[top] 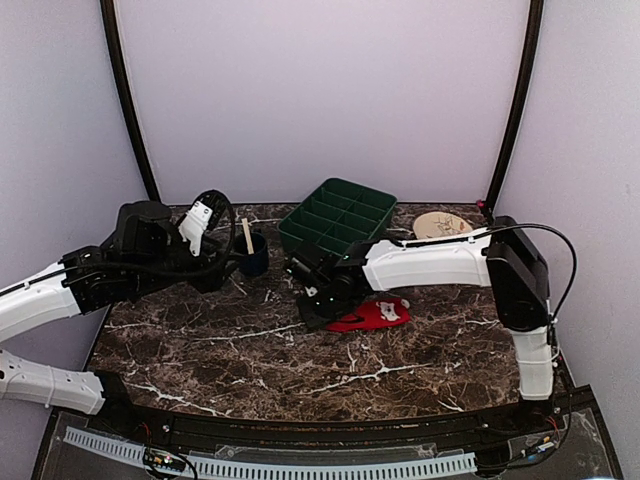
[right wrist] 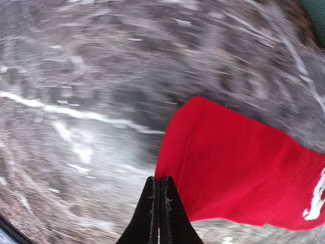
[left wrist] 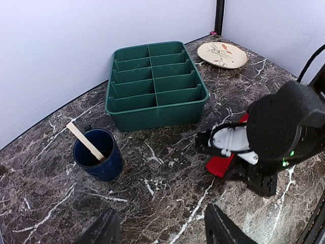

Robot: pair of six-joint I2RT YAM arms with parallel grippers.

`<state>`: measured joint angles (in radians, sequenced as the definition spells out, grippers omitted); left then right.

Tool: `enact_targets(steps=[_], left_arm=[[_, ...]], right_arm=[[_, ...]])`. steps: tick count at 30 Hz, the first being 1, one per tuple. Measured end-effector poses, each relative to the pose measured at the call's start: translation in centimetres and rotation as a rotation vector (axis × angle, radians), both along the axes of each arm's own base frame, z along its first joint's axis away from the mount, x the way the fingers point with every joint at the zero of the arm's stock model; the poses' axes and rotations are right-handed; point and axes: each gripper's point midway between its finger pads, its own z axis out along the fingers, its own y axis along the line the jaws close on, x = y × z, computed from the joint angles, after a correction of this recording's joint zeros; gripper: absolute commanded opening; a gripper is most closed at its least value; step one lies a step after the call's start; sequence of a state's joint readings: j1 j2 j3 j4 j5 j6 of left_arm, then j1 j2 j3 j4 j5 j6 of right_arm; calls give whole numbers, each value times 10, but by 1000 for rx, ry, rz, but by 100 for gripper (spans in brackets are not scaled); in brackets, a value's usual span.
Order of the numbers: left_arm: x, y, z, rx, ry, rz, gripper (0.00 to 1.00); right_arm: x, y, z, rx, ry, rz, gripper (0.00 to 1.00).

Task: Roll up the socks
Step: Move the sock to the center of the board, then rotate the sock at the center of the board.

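Note:
The red sock [right wrist: 238, 162] with white patches at one end lies on the dark marble table [top: 220, 350], right of centre; it also shows in the top view [top: 375, 315] and the left wrist view [left wrist: 221, 163]. My right gripper [right wrist: 159, 179] is shut on the sock's plain red end, at its left edge; the table behind blurs while the sock stays sharp. In the top view this gripper [top: 318, 305] sits low at the sock's left end. My left gripper [left wrist: 162, 231] is open and empty, held above the table's left part. The dark teal-green sock is not clearly in view.
A green compartment tray [top: 338, 215] stands at the back centre, seen too in the left wrist view [left wrist: 157, 81]. A dark blue cup [top: 252, 255] with a wooden stick stands left of it. A patterned plate [top: 442, 225] lies at the back right.

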<state>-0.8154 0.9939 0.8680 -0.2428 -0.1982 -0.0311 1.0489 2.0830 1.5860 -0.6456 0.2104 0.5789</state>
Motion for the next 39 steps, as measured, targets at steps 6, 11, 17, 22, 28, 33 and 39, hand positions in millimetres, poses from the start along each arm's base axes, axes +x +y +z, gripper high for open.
enact_targets(steps=[6,11,17,22,28,33,39], left_arm=[[-10,12,0,-23,12,21,60],[-15,21,-2,-32,35,45,60],[-22,29,-2,-50,52,65,60],[-24,25,-13,-41,87,49,60],[-24,14,-46,23,169,19,60],[-26,8,-57,49,193,-8,60],[-27,-4,-75,76,245,-43,58]], right_arm=[[-31,82,-6,102,25,111,15],[-46,120,0,178,35,169,28],[-44,116,42,238,-45,157,34],[-43,71,84,272,-134,86,42],[-44,9,105,286,-255,-24,100],[-37,-53,129,355,-429,-197,95],[-25,-111,155,479,-548,-322,44]])
